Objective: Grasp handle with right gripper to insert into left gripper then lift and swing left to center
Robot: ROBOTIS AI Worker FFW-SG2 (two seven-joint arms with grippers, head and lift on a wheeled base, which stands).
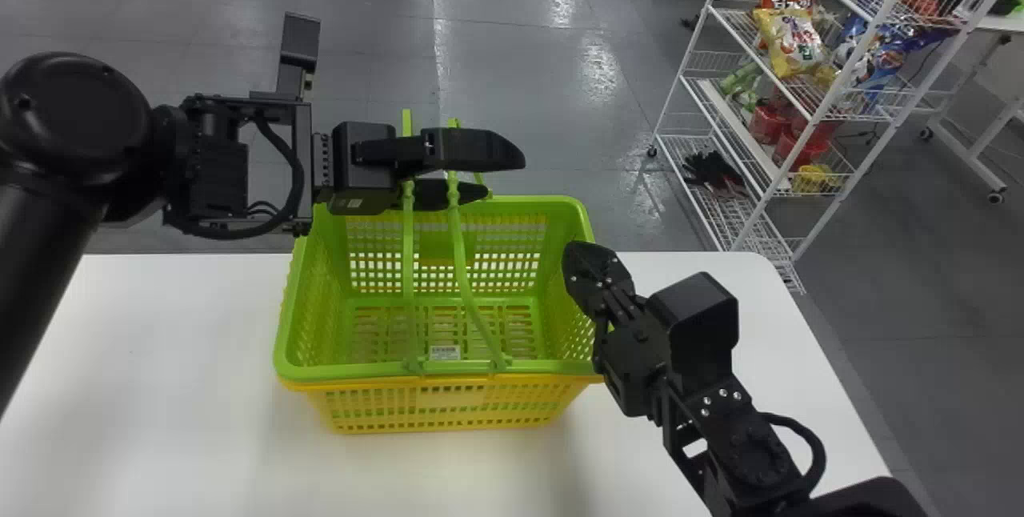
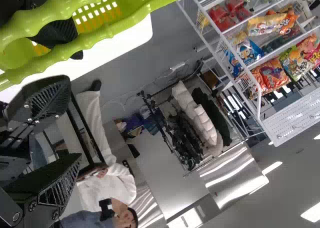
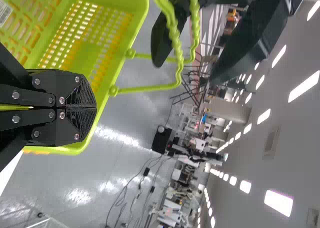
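Note white label (image 1: pixel 445 353) at basket's (image 1: pixel 352 374) six o'clock. Find handles (image 1: pixel 458 245) beside wide-parted left gripper (image 1: pixel 500 173), ten o'clock from fully narrowed right gripper (image 1: pixel 586 262).

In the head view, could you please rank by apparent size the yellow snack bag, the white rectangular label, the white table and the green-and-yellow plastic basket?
Largest to smallest:
1. White table
2. Basket
3. Snack bag
4. Label

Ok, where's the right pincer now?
In the head view, the right pincer is right of centre, at the basket's right-hand rim, with the handles to its left.
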